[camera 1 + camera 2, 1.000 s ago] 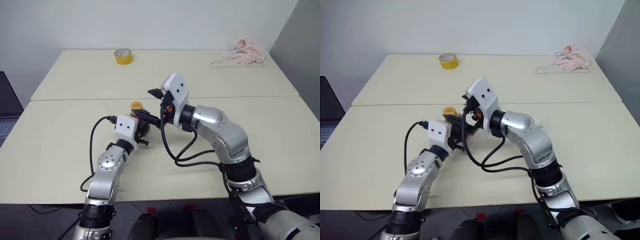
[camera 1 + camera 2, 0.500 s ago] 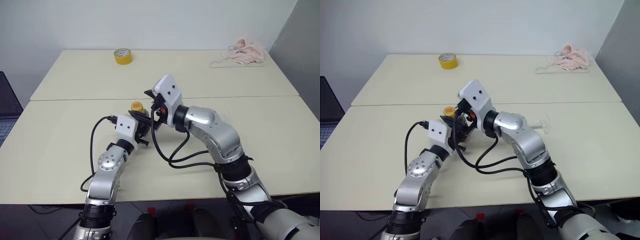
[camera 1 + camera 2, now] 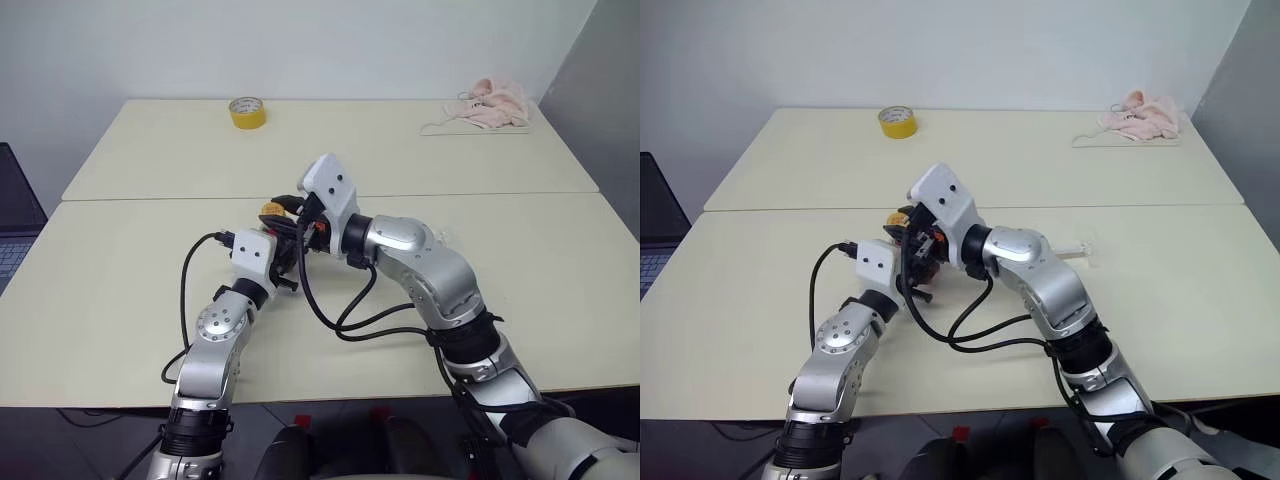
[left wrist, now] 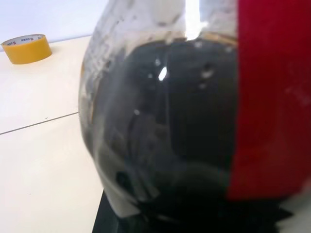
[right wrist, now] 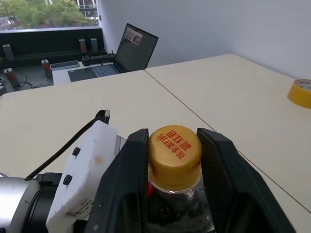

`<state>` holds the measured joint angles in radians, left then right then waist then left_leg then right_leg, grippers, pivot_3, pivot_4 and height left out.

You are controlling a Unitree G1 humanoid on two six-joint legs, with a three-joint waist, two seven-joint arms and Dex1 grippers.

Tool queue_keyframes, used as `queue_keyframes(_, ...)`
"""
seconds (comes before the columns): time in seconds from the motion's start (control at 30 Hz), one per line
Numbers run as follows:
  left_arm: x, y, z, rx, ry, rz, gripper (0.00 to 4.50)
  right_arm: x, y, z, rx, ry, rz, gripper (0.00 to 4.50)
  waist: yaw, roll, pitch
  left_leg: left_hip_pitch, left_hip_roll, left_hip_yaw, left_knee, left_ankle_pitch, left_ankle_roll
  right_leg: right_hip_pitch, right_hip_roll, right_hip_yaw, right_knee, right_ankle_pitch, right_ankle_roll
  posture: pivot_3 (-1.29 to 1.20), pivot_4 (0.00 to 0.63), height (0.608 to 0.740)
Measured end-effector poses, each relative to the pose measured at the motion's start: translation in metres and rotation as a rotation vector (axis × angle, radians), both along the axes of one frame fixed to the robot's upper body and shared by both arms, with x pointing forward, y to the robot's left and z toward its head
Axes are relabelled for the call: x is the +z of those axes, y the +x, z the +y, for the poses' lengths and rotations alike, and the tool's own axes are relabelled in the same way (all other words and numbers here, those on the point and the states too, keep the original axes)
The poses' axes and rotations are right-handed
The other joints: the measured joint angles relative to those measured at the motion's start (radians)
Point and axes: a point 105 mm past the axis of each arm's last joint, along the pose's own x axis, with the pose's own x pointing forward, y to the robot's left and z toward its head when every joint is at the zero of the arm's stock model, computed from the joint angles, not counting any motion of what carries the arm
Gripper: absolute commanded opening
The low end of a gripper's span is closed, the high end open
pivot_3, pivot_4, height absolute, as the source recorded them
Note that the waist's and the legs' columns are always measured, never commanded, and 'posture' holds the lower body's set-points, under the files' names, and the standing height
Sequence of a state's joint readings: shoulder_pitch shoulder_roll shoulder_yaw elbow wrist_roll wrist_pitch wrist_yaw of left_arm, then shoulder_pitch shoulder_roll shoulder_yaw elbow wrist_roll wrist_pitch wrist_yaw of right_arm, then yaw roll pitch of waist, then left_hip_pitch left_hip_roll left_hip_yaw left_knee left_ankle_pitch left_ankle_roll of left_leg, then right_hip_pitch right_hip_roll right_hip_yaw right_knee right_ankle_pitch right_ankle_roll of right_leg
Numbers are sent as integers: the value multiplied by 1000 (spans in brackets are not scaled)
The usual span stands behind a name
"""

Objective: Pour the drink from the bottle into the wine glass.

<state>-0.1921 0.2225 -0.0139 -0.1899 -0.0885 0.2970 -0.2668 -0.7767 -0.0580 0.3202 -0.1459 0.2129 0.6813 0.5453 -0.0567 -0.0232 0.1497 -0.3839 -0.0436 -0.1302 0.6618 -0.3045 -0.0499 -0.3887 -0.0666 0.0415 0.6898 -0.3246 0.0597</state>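
A: Where is the bottle now?

B: Upright at the middle of the table, held between both arms. The left jaws are clenched on its round body, coming in level from the near side. The left wrist view looks straight onto the body: dark drink nearly up to the shoulder, with the red label running down one side.

A: And the right jaws?

B: They sit above the left jaws, at the top of the bottle. Both black fingers flank the yellow cap, one on each side and right against it, so they are grasping the cap. The cap is on the neck, with red print on its top.

A: Is the bottle tilted?

B: No, the cap faces up and the drink lies level.

A: Can you see the wine glass?

B: Faintly. Something clear sits on the table just past the right forearm, well to the right of both jaws; its shape is hard to make out.

A: Anything else around?

B: A yellow tape roll far beyond the jaws, towards the table's back edge, and a pink cloth at the far right corner. A laptop stands on another table off to the left of the jaws.
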Motion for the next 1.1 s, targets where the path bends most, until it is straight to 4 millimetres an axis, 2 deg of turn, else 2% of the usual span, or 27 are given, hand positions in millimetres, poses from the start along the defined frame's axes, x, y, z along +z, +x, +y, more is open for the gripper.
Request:
queue_keyframes(0.27,2,-1,-2,-11,1,-6,844,2,0,-4,68,-41,-69,1198,0,0,0,0,0,0,0,0,0,0,1,0,0,0,0,0,150,740)
queue_keyframes(0.53,11,-5,-1,-19,14,-45,841,10,2,-6,327,-60,-190,1198,-1,0,0,0,0,0,0,0,0,0,2,0,-1,0,0,0,150,740)
queue_keyframes(0.67,10,-10,0,-20,13,-41,824,9,4,-6,443,-91,-247,1198,-1,0,0,0,1,0,0,0,0,0,2,0,-1,0,0,0,150,740)
queue_keyframes(0.97,7,-12,-3,-48,7,-23,822,7,6,-6,563,-165,-317,1198,-1,0,0,0,1,0,0,0,0,0,0,0,-1,0,0,0,150,740)
queue_keyframes(1.1,2,-13,-3,-58,-4,4,813,5,5,-4,571,-169,-312,2539,-1,0,0,0,1,0,0,0,0,0,-1,0,-1,0,0,0,150,740)
